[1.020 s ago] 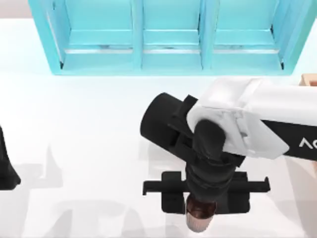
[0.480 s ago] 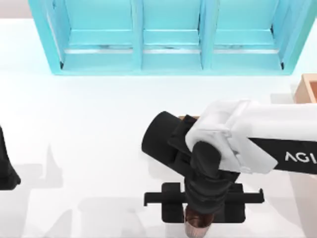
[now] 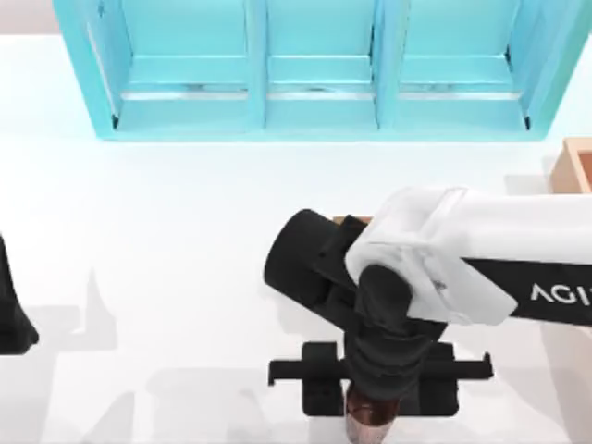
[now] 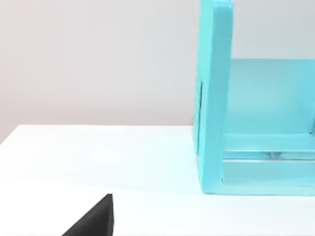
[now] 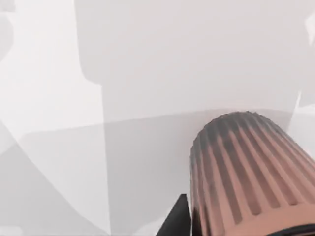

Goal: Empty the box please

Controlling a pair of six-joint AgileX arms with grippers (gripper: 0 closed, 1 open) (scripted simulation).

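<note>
A: Right gripper (image 3: 370, 421) sits low at the table's (image 3: 166, 240) near edge, clamped on a ribbed brown cup (image 5: 241, 172).

B: And the box (image 3: 575, 165)?

A: Far right edge, up and right of that gripper, well apart. Right arm's nearer; left arm (image 3: 11, 314) parked left.

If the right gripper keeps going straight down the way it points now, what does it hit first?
Most likely the bare white table. The right gripper points down at the table's near edge, holding a ribbed brown cup, so the cup's end would probably touch first. How far off the table is, I can't tell.
</note>
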